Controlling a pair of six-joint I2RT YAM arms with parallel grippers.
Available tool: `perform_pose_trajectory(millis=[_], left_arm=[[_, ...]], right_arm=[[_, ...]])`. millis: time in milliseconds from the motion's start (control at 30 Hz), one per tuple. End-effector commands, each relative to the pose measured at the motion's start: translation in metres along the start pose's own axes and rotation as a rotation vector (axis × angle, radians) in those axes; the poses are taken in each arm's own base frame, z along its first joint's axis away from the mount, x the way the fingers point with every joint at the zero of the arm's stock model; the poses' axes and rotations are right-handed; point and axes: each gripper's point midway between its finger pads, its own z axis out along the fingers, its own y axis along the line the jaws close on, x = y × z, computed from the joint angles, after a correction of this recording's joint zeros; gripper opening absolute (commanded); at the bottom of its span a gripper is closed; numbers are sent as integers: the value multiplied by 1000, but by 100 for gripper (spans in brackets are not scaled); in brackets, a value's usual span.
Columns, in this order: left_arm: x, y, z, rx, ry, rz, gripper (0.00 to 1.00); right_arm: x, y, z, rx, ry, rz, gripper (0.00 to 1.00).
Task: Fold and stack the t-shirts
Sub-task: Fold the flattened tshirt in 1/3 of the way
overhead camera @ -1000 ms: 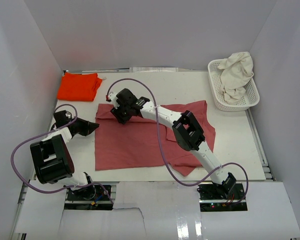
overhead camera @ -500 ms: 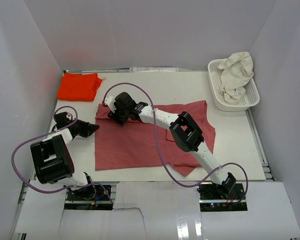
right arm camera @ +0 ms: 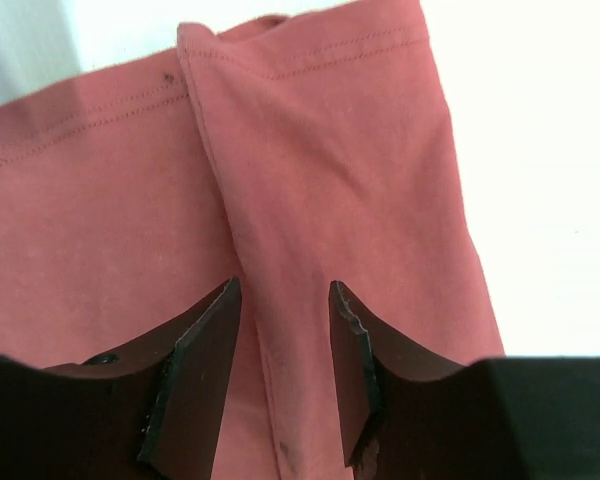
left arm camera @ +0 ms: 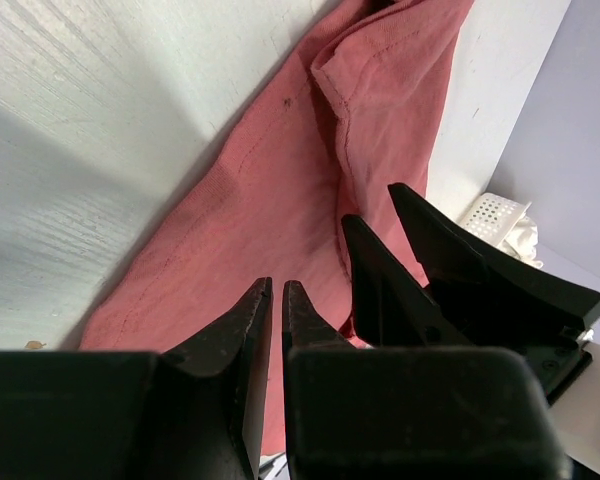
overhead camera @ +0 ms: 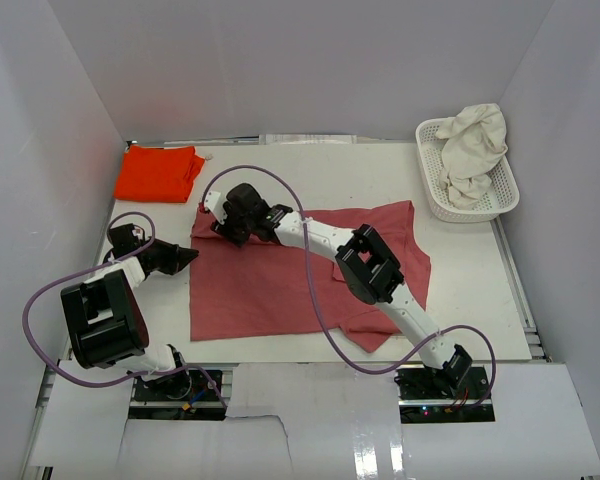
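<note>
At the table's centre I see the rose-red t-shirt [overhead camera: 300, 275] lying limp and light, best pinched at its hemmed far-left corner, where my right gripper [right arm camera: 280, 300] hovers half-open while my left gripper [left arm camera: 277, 300] sits nearly closed, empty.

No readable text, labels, brands, numbers or signs in any view. Shirts, basket, arms and surface all carry no legible marking.
</note>
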Motion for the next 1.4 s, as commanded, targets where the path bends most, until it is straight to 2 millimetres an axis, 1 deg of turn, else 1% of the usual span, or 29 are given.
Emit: perform_pose_trajectory(millis=[0,200,233,267,300,333,400,467,500,567,600,667,700,833,967,1100,1367], left_arm=[[-7,-13,-7,34,-37,48,20],[-9,-11,-6,31,-37,41,20],[-9,-10,-6,33,-37,41,20],[-9,-10,-6,32,-36,42,20],[-10,-10,-6,32,-37,39,20],[-11,-11,-7,34,-40,43,20],[-12,-11,-7,35,-42,43,20],[-12,-12,-8,36,-46,45,20],[-12,-11,-8,35,-45,45,20],[-12,-10,-8,34,-43,43,20],[-13,-11,-8,34,-45,45,20],[-13,-11,-8,35,-47,45,20],[-13,-11,-8,36,-48,46,20],[-13,-11,-9,35,-50,45,20],[-14,-10,-10,31,-57,48,20],[-15,-10,-11,29,-62,54,20],[-15,-7,-10,22,-64,58,20]], right_arm=[[-12,0,8,-8,-44,-23,47],[-8,3,13,-24,-37,-24,43],[-8,3,13,-24,-37,-24,40],[-8,3,13,-24,-37,-24,27],[-11,3,11,-23,-41,-25,23],[-9,4,11,-25,-39,-25,23],[-16,3,6,-26,-55,-28,17],[-15,5,4,-29,-54,-27,13],[-21,6,0,-30,-64,-28,11],[-20,8,-3,-36,-60,-26,8],[-26,8,-7,-37,-69,-27,8],[-26,14,-10,-53,-68,-26,8],[-33,15,-15,-54,-79,-27,8],[-40,25,-23,-71,-92,-32,8],[-47,30,-30,-75,-99,-38,8],[-52,32,-35,-80,-108,-38,8],[-54,36,-40,-90,-109,-33,8]])
